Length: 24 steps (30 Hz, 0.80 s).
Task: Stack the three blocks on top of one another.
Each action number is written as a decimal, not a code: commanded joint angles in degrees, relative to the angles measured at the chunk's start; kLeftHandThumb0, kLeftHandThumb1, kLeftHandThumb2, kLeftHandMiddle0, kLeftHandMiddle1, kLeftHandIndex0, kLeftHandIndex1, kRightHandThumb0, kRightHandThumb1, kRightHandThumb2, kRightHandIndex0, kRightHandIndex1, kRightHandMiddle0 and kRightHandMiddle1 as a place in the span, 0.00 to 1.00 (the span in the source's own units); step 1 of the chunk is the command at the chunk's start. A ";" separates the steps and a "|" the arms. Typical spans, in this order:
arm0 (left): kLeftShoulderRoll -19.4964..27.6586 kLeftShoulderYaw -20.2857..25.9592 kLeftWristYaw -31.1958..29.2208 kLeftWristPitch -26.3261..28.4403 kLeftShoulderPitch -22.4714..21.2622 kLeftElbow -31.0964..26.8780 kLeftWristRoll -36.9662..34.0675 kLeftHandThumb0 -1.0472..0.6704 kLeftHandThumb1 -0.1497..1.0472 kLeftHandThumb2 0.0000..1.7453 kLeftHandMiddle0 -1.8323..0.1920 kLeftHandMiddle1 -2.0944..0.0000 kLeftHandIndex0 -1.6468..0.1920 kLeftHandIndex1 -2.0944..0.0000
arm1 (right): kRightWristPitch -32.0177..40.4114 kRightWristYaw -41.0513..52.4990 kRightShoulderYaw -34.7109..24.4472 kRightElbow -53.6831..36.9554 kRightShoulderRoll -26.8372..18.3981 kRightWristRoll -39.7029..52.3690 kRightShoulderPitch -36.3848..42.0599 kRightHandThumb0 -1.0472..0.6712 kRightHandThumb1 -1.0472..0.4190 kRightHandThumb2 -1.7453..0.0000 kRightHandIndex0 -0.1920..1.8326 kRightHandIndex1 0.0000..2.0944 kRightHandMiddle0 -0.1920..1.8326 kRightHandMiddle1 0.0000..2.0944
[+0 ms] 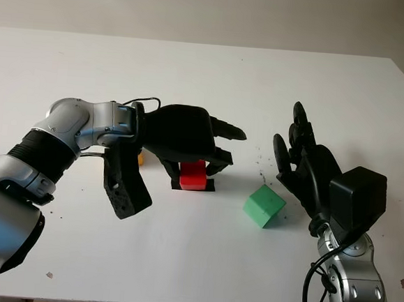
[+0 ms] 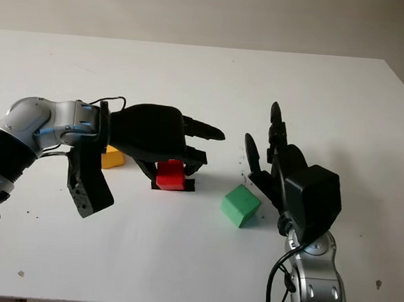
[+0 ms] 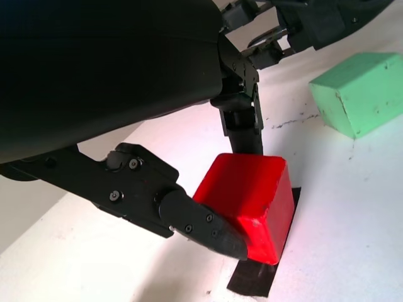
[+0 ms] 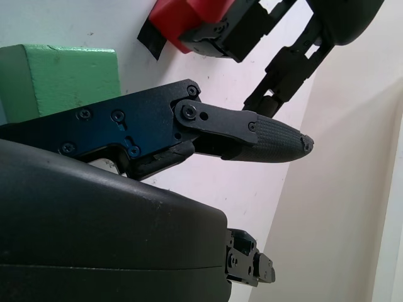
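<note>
The left robot hand (image 1: 196, 156) is curled down over the small red cube-shaped block (image 1: 192, 175), which sits on a patch of black tape (image 3: 264, 277) near the middle of the white tabletop (image 1: 208, 74). In the left wrist view one fingertip (image 3: 211, 229) lies against one face of the red block and another finger stands at the face opposite, so the hand reads as clenched on the block; the block appears to be down on the tape, about to be let go.

The pale green cube-shaped block (image 1: 263, 205) lies just beside the red one, toward the right edge of the tabletop, turned at an angle. The right robot hand (image 1: 300, 162) hovers close behind and to the right of it, released and holding nothing. A small orange-yellow block (image 2: 112, 157) sits on the far side of the left arm, toward the left edge, partly hidden by the wrist.

The blocks look light and rigid, with flat, smooth, probably painted faces and slightly rounded corners. They should not deform under a pinch, but smooth faces may slip if the fingers sit near an edge. The safest hold is across two opposite side faces, at mid-height, leaving the bottom face free to land square on the next block. None is stacked yet, so the task looks to be at its first release.
</note>
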 commanded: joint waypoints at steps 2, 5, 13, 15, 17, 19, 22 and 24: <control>1.15 -1.45 2.68 0.08 -2.36 -0.57 2.50 0.37 0.90 0.03 0.91 0.98 0.77 0.63 | -0.77 -0.03 0.02 -0.87 -0.04 0.06 -0.35 0.20 0.00 0.65 0.00 0.01 0.01 0.02; 1.53 -2.00 4.11 0.17 -2.67 -0.88 3.95 0.38 0.89 0.03 0.93 0.98 0.75 0.80 | -0.31 0.10 0.09 -0.94 -0.12 0.09 -0.45 0.19 0.00 0.65 0.00 0.01 0.01 0.02; 2.35 -3.13 6.82 1.06 -2.80 -1.78 5.82 0.36 0.89 0.03 0.95 0.98 0.79 0.87 | -0.31 0.26 -0.08 -0.69 -0.02 0.55 -0.47 0.20 0.00 0.65 0.00 0.01 0.00 0.02; 2.74 -3.14 6.09 1.73 -2.87 -2.45 6.01 0.37 0.89 0.03 0.97 0.98 0.81 0.90 | -0.44 0.27 0.05 -0.50 -0.20 0.39 -0.55 0.20 0.00 0.65 0.00 0.01 0.00 0.02; 2.97 -2.72 6.26 2.06 -2.86 -2.33 5.44 0.39 0.89 0.03 0.98 0.98 0.82 0.92 | -0.43 0.36 0.02 -0.31 -0.25 0.48 -0.60 0.20 0.00 0.65 0.00 0.01 0.00 0.02; 3.93 -1.94 7.46 4.44 -2.71 -3.26 6.50 0.41 0.87 0.03 0.99 0.98 0.86 0.95 | -0.68 0.49 -0.04 -0.09 -0.14 0.71 -0.63 0.19 0.00 0.65 0.00 0.01 0.00 0.02; 5.56 0.25 7.80 6.83 -2.68 -3.05 4.52 0.45 0.86 0.03 0.99 0.98 0.90 0.97 | -0.89 0.12 0.14 0.04 0.13 0.46 -0.73 0.20 0.00 0.65 0.00 0.01 0.01 0.03; 6.35 1.58 7.42 7.98 -2.55 -2.92 2.69 0.48 0.85 0.03 0.97 0.97 0.89 0.97 | -0.80 -0.02 0.39 0.07 0.00 0.05 -0.78 0.20 0.00 0.65 0.00 0.01 0.01 0.03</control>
